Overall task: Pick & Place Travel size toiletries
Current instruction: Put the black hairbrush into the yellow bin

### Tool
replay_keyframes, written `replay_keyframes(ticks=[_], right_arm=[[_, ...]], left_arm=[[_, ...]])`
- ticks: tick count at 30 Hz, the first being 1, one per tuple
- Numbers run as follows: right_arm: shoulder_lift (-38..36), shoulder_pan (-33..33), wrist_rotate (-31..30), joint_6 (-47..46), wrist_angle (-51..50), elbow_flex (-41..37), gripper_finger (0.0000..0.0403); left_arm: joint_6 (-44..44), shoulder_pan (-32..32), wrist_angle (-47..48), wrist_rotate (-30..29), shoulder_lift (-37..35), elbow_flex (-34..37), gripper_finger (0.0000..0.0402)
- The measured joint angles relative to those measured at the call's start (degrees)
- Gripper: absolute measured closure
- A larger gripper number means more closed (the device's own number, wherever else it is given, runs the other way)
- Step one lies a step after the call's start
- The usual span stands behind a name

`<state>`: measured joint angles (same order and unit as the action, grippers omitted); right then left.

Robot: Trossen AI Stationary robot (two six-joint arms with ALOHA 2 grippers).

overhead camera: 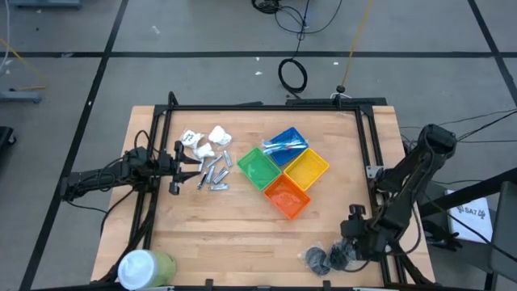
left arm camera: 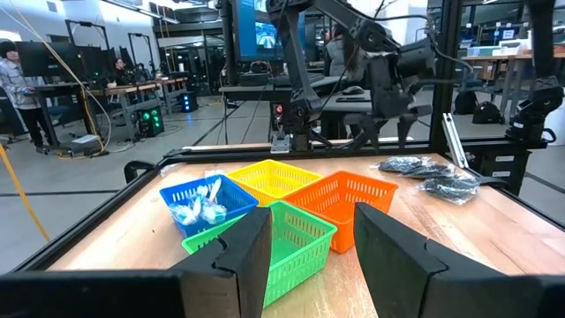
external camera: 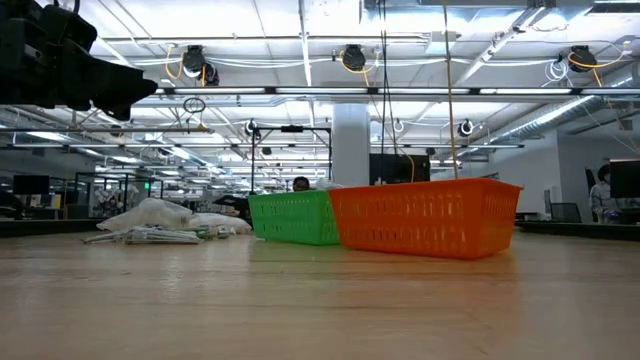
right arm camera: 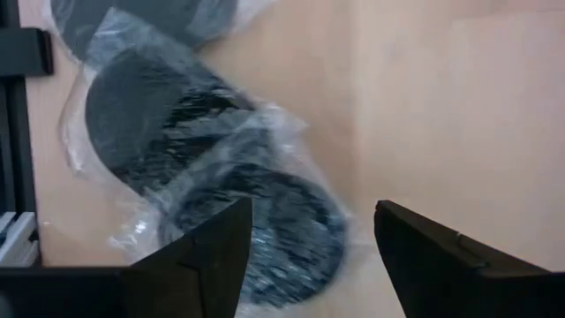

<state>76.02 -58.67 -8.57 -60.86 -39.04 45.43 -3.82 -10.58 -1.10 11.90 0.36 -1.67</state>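
wooden tabletop (overhead camera: pixel 242 226) carries four bins in a diamond at its middle, and we count only the blue bin (overhead camera: pixel 284 144) as loaded: blue-and-white sticks (left arm camera: pixel 201 205) lie in it. the green bin (overhead camera: pixel 258 167), yellow bin (overhead camera: pixel 305 168) and orange bin (overhead camera: pixel 287 196) look empty to us, so we judge the sorting barely started.

left of the bins, white packets (overhead camera: pixel 206 141) and silver pieces (overhead camera: pixel 214 174) lie loose on the wood. the dark wads (right arm camera: pixel 221 177), in clear wrap, lie at the near right corner.

our right gripper (right arm camera: pixel 305 252) hangs just over those wads, fingers about half apart with nothing between them; we read it as about to take one. our left gripper (left arm camera: pixel 305 252) sits at the left of the silver pieces, fingers part-way apart and empty, pointing across at the bins.

a green-and-white cylinder (overhead camera: pixel 145 267) stands at the near left corner, well apart from everything else. packets, silver pieces and wads all remain to be placed.
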Motion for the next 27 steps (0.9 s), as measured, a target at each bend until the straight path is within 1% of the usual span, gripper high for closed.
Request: replay_keyframes(ticks=[4,9,14,20,27], right_arm=[[4.1,0.0,1.2,2.2,4.6,0.0,0.0168],[6.9,0.6,1.2,4.7,6.0,0.0,0.0166],[7.8,1.4,1.4,5.3,6.3,0.0,0.0181],[7.8,2.0,5.0,6.1,6.5,0.0,0.022],[7.8,3.6,8.6,6.1,6.9,-0.3,0.0296]], left_arm=[[0.0,0.0,0.0,0.0,0.0,0.0,0.0243],[0.0,0.0,0.0,0.0,0.0,0.0,0.0243],[0.0,0.0,0.0,0.0,0.0,0.0,0.0243],[0.0,0.0,0.0,0.0,0.0,0.0,0.0243],[0.0,0.0,0.0,0.0,0.0,0.0,0.0243]])
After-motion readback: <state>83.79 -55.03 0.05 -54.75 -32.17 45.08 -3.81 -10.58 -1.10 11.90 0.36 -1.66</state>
